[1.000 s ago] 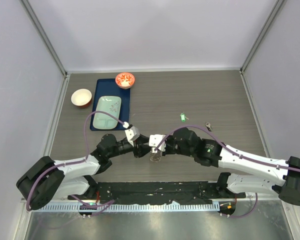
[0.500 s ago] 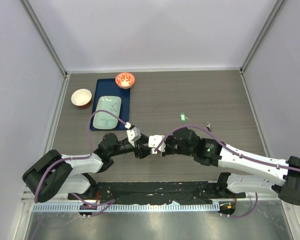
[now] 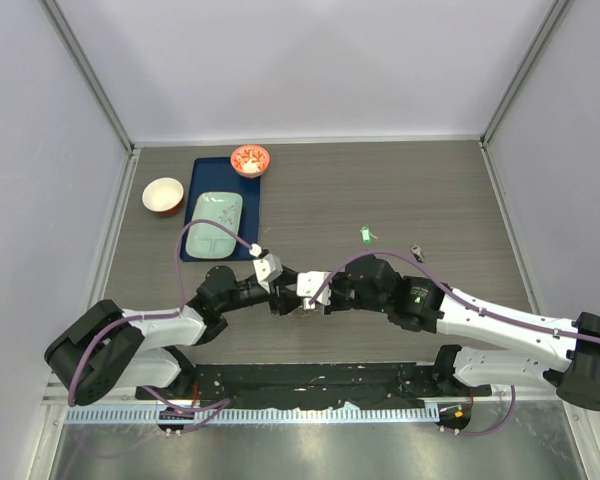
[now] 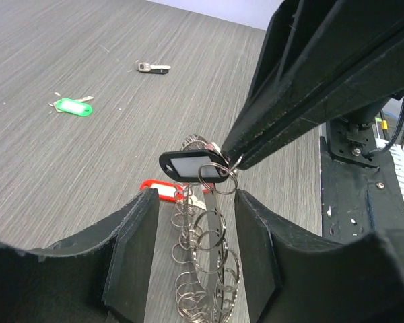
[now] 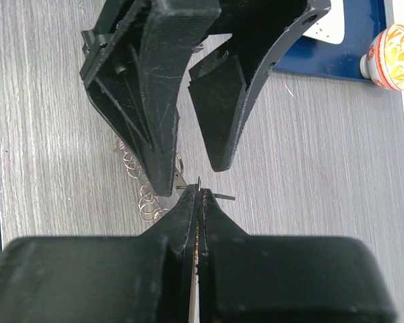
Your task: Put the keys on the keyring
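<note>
The keyring (image 4: 205,262), a metal band strung with many small rings, hangs upright between the open fingers of my left gripper (image 4: 195,198). My right gripper (image 5: 198,190) is shut on its top edge. The right gripper's tips (image 4: 234,156) also show in the left wrist view. A black-headed key (image 4: 188,166) hangs from a ring at that pinch. Behind the keyring, a red-headed key (image 4: 158,190) lies low by the table. A green key (image 3: 364,235) and a dark key (image 3: 417,252) lie loose on the table. Both grippers meet near the table's front middle (image 3: 298,300).
A blue tray (image 3: 255,215) at the back left holds a pale green dish (image 3: 214,222) and a red-patterned bowl (image 3: 250,159). A white and brown bowl (image 3: 163,195) stands left of the tray. Walls close in the table's sides and back.
The keyring, seen dangling below the two grippers a second ago, now sits up between them. My left arm has shifted slightly right and its fingers have spread a little wider.
</note>
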Controlling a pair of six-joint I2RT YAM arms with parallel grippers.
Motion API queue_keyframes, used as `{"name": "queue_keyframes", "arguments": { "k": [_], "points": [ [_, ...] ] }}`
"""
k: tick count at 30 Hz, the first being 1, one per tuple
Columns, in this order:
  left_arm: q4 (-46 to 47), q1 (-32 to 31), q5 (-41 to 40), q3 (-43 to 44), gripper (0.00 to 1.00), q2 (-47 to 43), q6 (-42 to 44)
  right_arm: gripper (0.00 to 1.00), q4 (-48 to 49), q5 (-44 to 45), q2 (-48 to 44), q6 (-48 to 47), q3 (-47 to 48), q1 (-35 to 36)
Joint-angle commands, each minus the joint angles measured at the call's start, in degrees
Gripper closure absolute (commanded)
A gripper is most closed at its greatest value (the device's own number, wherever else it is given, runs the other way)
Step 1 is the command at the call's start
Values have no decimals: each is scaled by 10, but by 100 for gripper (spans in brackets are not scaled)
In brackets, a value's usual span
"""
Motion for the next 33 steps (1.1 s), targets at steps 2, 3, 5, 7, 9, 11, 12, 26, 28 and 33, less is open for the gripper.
{"name": "queue_keyframes", "arguments": {
  "k": [2, 3, 5, 7, 9, 11, 12, 26, 28, 33],
  "points": [
    [35, 3, -22, 22, 49, -13, 12, 99, 23, -23, -10, 4, 33, 2],
    [35, 3, -20, 25, 50, -10, 10, 99, 24, -27, -8, 4, 33, 2],
    [36, 2, -15, 28, 52, -5, 2, 99, 24, -33, -6, 5, 35, 2],
    [38, 2, -12, 32, 58, -3, -6, 99, 22, -33, -5, 5, 36, 2],
    [39, 2, -10, 30, 65, -3, -11, 99, 20, -30, -5, 5, 36, 2],
    [42, 1, -12, 27, 76, -7, -18, 99, 18, -29, -8, 5, 36, 2],
    [46, 1, -13, 26, 81, -8, -21, 99, 17, -28, -9, 6, 37, 2],
    [84, -10, -81, -9, 100, -73, -59, 99, 2, -3, -37, 36, 5, 3],
    [85, -10, -82, -12, 100, -88, -67, 99, -2, 4, -38, 37, -2, 4],
    [78, -10, -96, -20, 100, -121, -79, 99, -15, 19, -36, 36, -10, 10]
  ]
}}
